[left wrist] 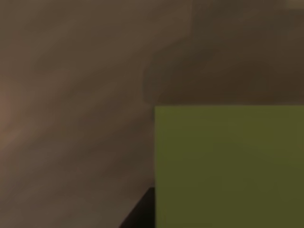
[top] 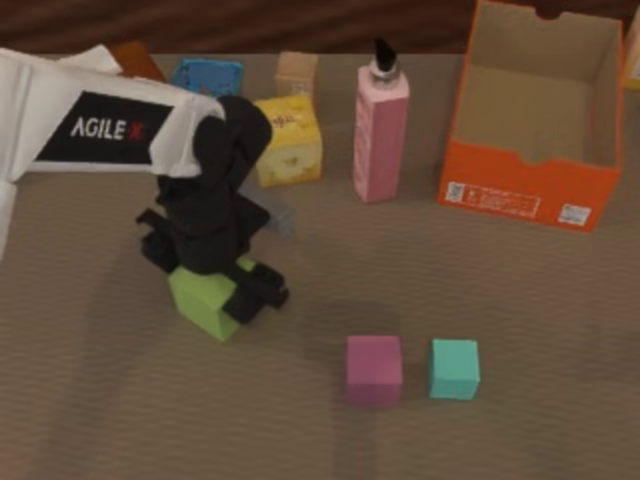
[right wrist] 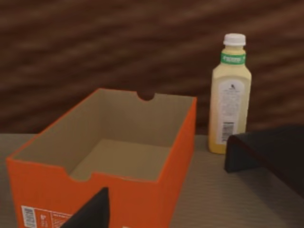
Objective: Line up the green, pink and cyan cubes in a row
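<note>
Green cube (top: 205, 293) sits left of centre on the table (top: 520, 400), our left claw (top: 222, 262) down over it; we can't tell if it's clamped or released. Pink cube (top: 374, 368) and cyan cube (top: 454, 368) already sit side by side at near right, so green likely goes left of pink. Right arm parked, facing the orange box (right wrist: 109, 190).

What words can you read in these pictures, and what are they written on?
"AGILE X": on the left arm, white letters on its black panel.
White stickers on the orange box: too small to read.
Label on the yellow bottle: too blurred to read.
Print on the yellow carton: unreadable.
</note>
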Controlling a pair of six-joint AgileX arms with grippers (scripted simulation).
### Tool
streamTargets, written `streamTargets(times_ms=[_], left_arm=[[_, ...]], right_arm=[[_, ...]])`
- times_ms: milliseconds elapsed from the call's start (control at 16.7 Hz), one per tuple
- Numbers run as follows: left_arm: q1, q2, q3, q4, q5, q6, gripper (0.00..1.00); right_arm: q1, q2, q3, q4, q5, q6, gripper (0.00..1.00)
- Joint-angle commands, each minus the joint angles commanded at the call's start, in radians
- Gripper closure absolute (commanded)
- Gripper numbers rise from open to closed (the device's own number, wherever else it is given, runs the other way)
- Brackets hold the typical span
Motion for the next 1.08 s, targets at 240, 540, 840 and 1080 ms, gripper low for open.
streamTargets(times_ms=[240,540,840,1080], left_arm=[[0.0,0.0,0.0,0.0,0.0,0.0,0.9],[0.0,0.0,0.0,0.0,0.0,0.0,1.0],[0.001,-0.01,0.002,-0.004,0.002,0.0,1.0],[0.007,-0.043,0.046,-0.08,0.002,-0.002,1.0]], right_arm=[[0.0,0.0,0.0,0.0,0.0,0.0,0.0],[0.0,0.0,0.0,0.0,0.0,0.0,0.0],[0.0,0.0,0.0,0.0,0.0,0.0,0.0],[0.0,0.0,0.0,0.0,0.0,0.0,0.0]])
